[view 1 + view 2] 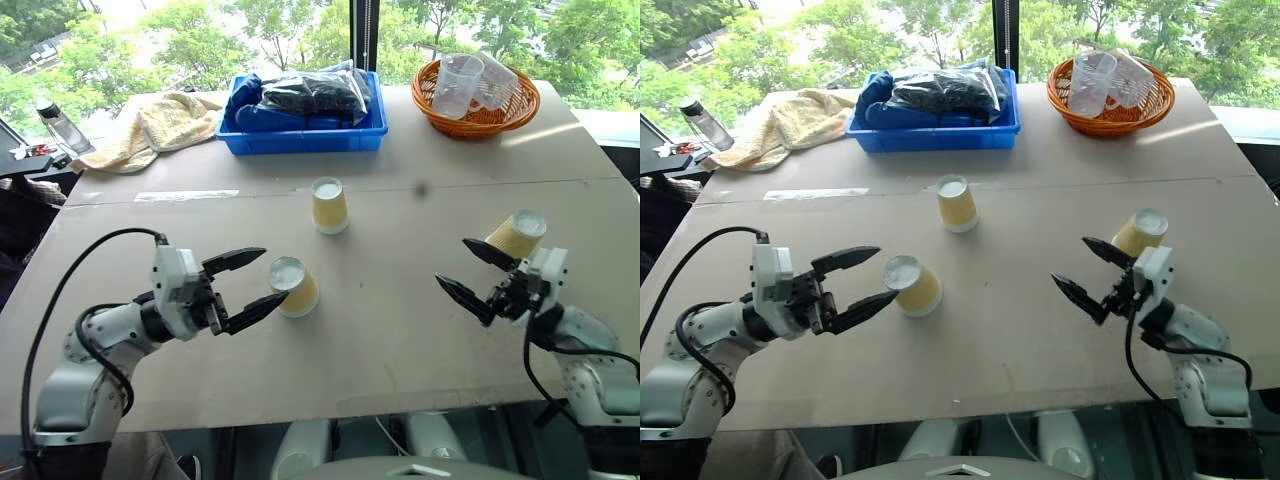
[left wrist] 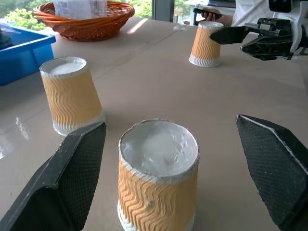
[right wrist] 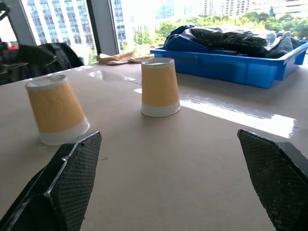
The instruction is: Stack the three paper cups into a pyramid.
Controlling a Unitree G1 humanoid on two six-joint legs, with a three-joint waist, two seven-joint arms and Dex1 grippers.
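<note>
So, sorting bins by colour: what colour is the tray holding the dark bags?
Blue; the tray shows best in the left eye view.

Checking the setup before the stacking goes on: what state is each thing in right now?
Near-left tan-yellow ribbed paper cup: upside down, standing alone between the fingers of the open left end effector.
Middle paper cup: upside down, alone.
Right paper cup: upside down, alone, beyond the open, empty right end effector.
Orange wicker basket: holding clear plastic cups.
Blue plastic bin: full.
</note>
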